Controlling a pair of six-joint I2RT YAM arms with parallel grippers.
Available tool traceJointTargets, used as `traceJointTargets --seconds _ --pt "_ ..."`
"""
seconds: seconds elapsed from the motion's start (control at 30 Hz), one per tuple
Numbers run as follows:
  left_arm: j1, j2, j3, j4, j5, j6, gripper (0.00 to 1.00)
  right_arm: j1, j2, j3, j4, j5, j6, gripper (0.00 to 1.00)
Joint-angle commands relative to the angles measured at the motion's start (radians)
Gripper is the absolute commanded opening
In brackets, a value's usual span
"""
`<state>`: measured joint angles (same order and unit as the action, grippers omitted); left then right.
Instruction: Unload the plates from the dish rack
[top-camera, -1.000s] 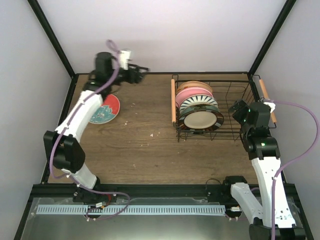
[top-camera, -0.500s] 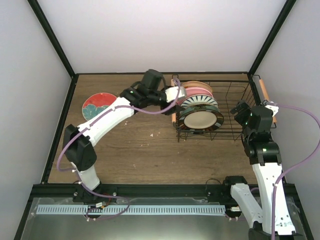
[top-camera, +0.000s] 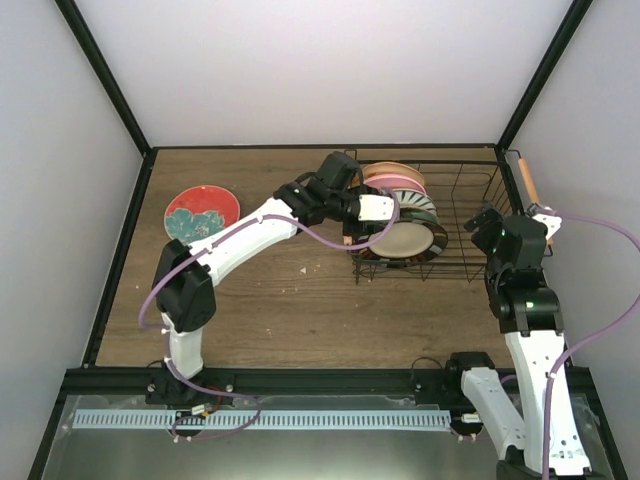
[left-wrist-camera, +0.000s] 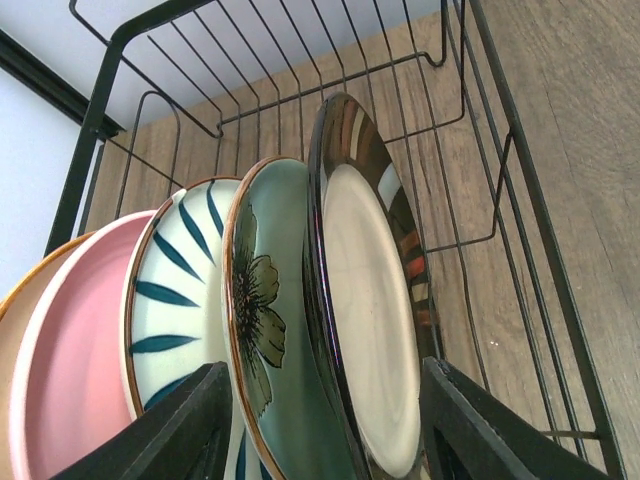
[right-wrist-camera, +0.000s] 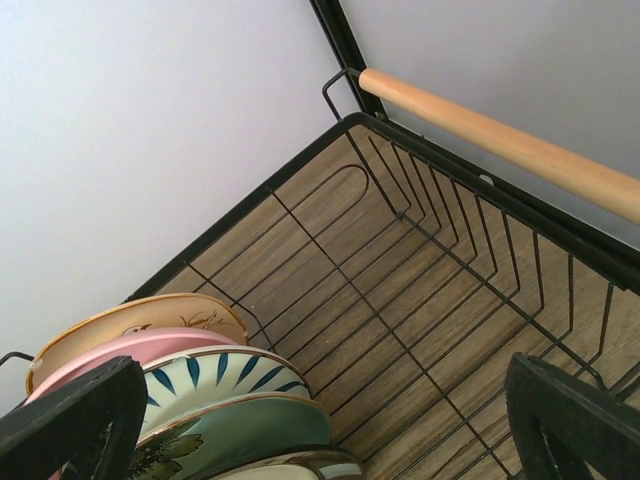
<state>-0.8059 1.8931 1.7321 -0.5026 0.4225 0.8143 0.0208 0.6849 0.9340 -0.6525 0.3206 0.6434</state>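
Observation:
The black wire dish rack (top-camera: 478, 268) stands at the right, with several plates on edge in it: tan (left-wrist-camera: 14, 300), pink (left-wrist-camera: 70, 350), white with dark radial stripes (left-wrist-camera: 180, 300), mint green with a flower (left-wrist-camera: 275, 330), and a cream plate with a dark striped rim (left-wrist-camera: 375, 330) at the front. The red plate (top-camera: 202, 213) lies flat on the table at far left. My left gripper (top-camera: 378, 209) (left-wrist-camera: 330, 430) is open, its jaws on either side of the mint green and dark-rimmed plates. My right gripper (top-camera: 485, 222) (right-wrist-camera: 325, 420) is open and empty above the rack's bare right half.
The rack's wooden handles run along its sides, one at the far right (right-wrist-camera: 500, 140) (top-camera: 529, 182). The black cage frame posts (top-camera: 530, 90) and the walls close in the table. My left arm (top-camera: 250, 232) stretches across the middle of the table.
My left arm has swung from the far left, where the red plate now lies alone, across to the rack's plates. The right arm has barely moved.

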Motion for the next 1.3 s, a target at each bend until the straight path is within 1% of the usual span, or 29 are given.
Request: traceJointTargets --seconds 0.0,0.13,0.5,0.67,0.87,0.97,1.1,1.13,1.27 --pt "-0.011 0.032 0.051 0.013 -0.002 0.052 0.52 -0.004 -0.027 0.000 -0.018 0.051 -0.007 1.00" --pt "-0.015 0.044 0.056 0.007 0.003 0.057 0.46 -0.004 -0.032 -0.001 -0.024 0.056 0.000 1.00" --pt "-0.019 0.079 0.060 0.005 0.012 0.054 0.44 -0.004 -0.032 0.008 -0.033 0.062 -0.002 1.00" --pt "-0.023 0.098 0.069 0.003 0.006 0.060 0.36 -0.003 -0.043 0.005 -0.045 0.071 -0.001 1.00" --pt "-0.030 0.119 0.082 -0.003 0.003 0.063 0.34 -0.004 -0.064 -0.001 -0.063 0.082 0.007 1.00" --pt "-0.035 0.131 0.087 -0.005 -0.001 0.063 0.25 -0.004 -0.075 -0.003 -0.074 0.088 0.009 1.00" --pt "-0.045 0.142 0.102 -0.004 -0.010 0.054 0.06 -0.004 -0.087 -0.006 -0.086 0.098 0.014 1.00" --pt "-0.047 0.145 0.107 -0.005 -0.011 0.051 0.04 -0.005 -0.090 -0.006 -0.089 0.100 0.015 1.00" --pt "-0.054 0.145 0.130 -0.004 -0.019 0.038 0.04 -0.004 -0.103 -0.011 -0.101 0.107 0.021 1.00"
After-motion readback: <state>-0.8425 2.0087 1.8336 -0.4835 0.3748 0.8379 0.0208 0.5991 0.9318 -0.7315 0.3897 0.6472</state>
